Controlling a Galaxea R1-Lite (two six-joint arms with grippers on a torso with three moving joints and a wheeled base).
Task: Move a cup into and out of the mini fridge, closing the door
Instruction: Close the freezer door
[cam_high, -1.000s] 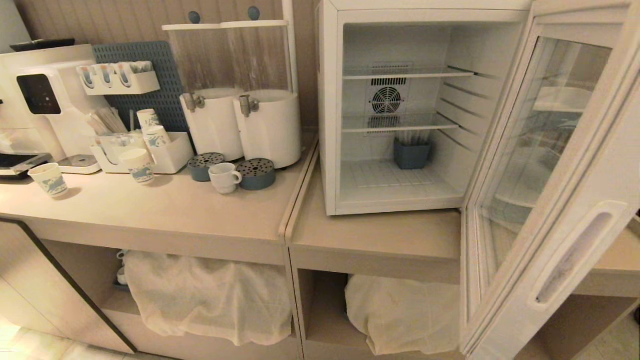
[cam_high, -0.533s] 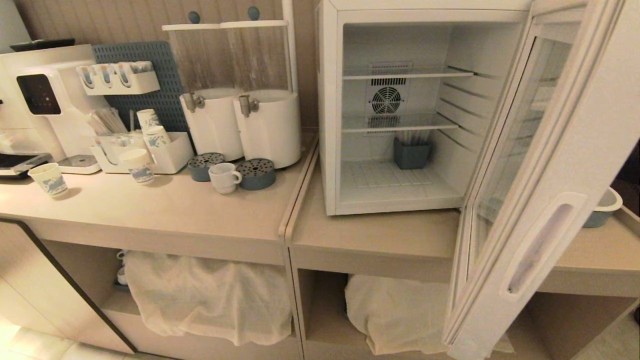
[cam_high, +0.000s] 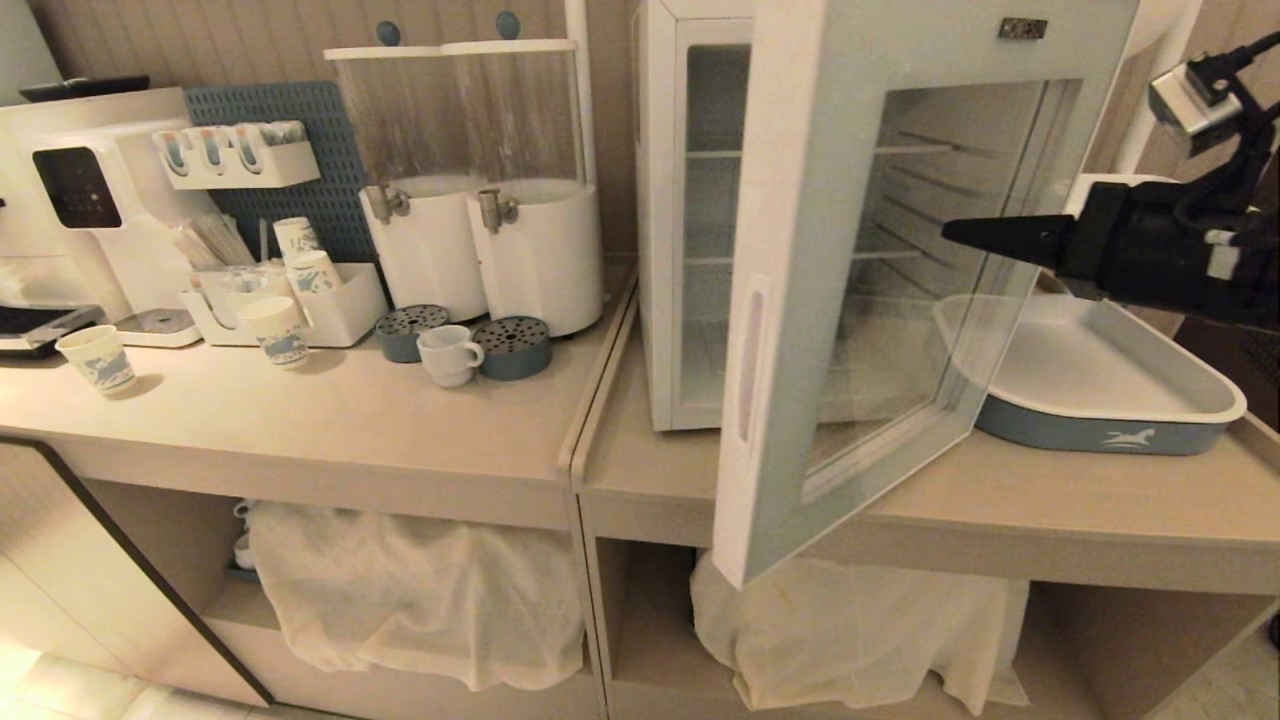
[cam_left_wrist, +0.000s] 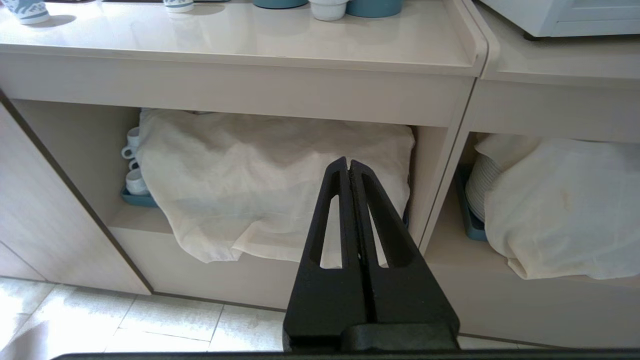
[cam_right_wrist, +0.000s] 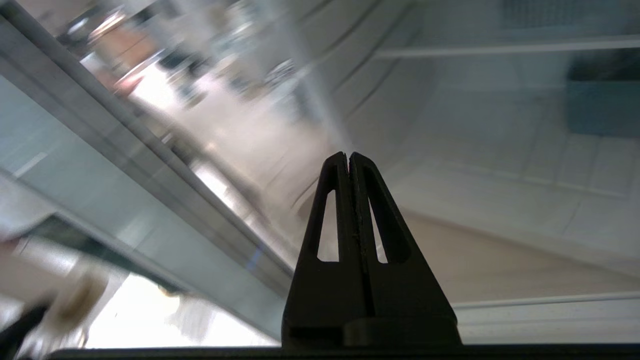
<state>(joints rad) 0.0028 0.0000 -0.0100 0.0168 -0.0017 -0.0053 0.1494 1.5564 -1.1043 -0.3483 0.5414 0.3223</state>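
Observation:
The cup (cam_high: 448, 355), a squat white mug, stands on the left counter between two blue drip trays; its base also shows in the left wrist view (cam_left_wrist: 327, 4). The mini fridge (cam_high: 660, 250) stands on the right counter. Its glass door (cam_high: 790, 300) hangs about half shut. My right gripper (cam_high: 948, 231) is shut and empty, and points level at the outer face of the door's glass. In the right wrist view the shut gripper (cam_right_wrist: 348, 156) has that glass close ahead; contact cannot be told. My left gripper (cam_left_wrist: 348, 162) is shut and parked low before the cabinet shelves.
A blue and white tray (cam_high: 1100, 400) lies on the counter right of the fridge, under my right arm. Two drink dispensers (cam_high: 490, 250), paper cups (cam_high: 98, 358) and a coffee machine (cam_high: 80, 190) line the left counter. White cloths (cam_high: 420, 590) cover the lower shelves.
The door has swung from wide open to about half shut. My right arm has come into the head view from the right, in front of the door.

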